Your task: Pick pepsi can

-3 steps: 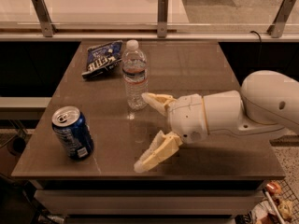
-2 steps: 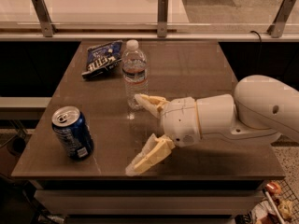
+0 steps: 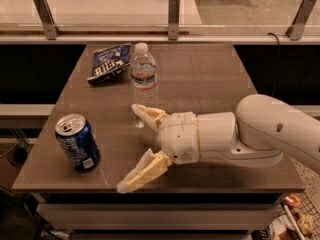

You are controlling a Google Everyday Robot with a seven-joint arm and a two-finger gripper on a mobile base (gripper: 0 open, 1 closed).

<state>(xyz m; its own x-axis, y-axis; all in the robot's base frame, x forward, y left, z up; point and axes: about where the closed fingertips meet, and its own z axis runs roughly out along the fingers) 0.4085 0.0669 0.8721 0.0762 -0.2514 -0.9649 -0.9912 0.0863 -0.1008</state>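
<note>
Gripper (image 3: 127, 148), cream-fingered and mounted on a white wrist housing, hovers over the front half of the brown table (image 3: 210, 79), its two fingers spread wide and holding nothing. One finger (image 3: 147, 116) points toward the rear-left and lies in front of the base of the water bottle; whether it touches the bottle cannot be told. The other finger (image 3: 143, 172) angles down toward the table's front edge, its tip close to that edge. The gap between the fingers faces the left side of the view, toward the pepsi can.

The pepsi can (image 3: 77, 142) stands upright near the front-left corner of the table, blue with a silver top and pull tab and a small white patch low on its side. It sits apart from both fingers, outside the gap between them, and nothing is in contact with it.

A clear plastic water bottle (image 3: 144, 76) with a white cap stands upright near the table's middle, behind the gripper. A flat dark-blue snack bag (image 3: 109, 63) lies at the rear-left, just beside the bottle. The white robot arm (image 3: 280, 129) enters from the right edge of the view and crosses the table's front-right corner. A glass railing with metal posts (image 3: 173, 11) runs behind the table.
</note>
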